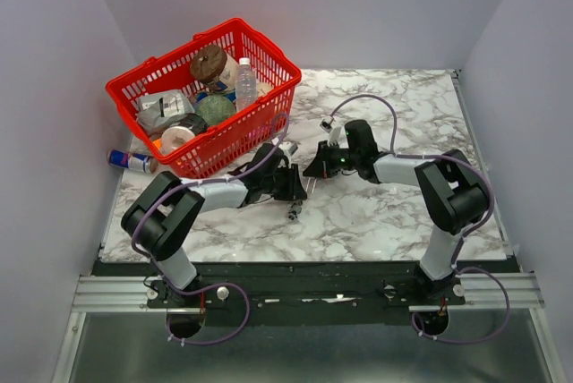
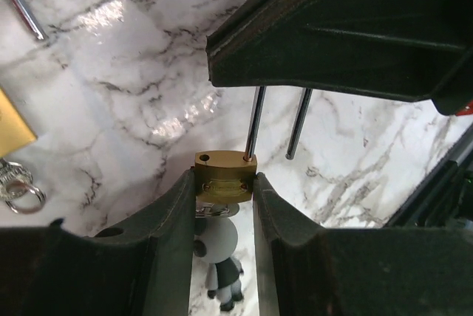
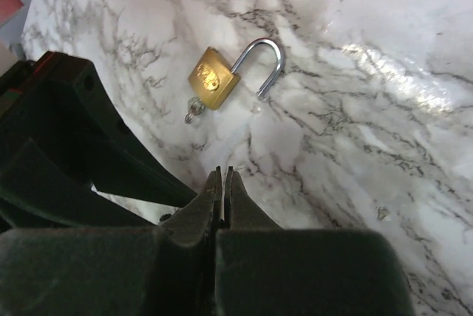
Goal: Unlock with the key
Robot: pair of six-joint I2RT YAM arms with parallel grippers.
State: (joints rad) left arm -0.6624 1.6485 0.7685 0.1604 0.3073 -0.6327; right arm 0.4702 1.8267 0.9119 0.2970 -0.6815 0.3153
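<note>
A small brass padlock [image 2: 225, 172] is clamped in the part-open left pincer [image 2: 224, 187], best held steady for the turning of the key, while the right pincer [image 3: 222, 176] is shut, apparently empty.

L gripper [image 1: 293, 183] & R gripper [image 1: 314, 169] close together, table [image 1: 403, 123] centre, red basket [image 1: 235, 137] rear-left

Key [image 2: 220, 246]: small, silver, at base of brass padlock [image 2: 225, 176].
</note>
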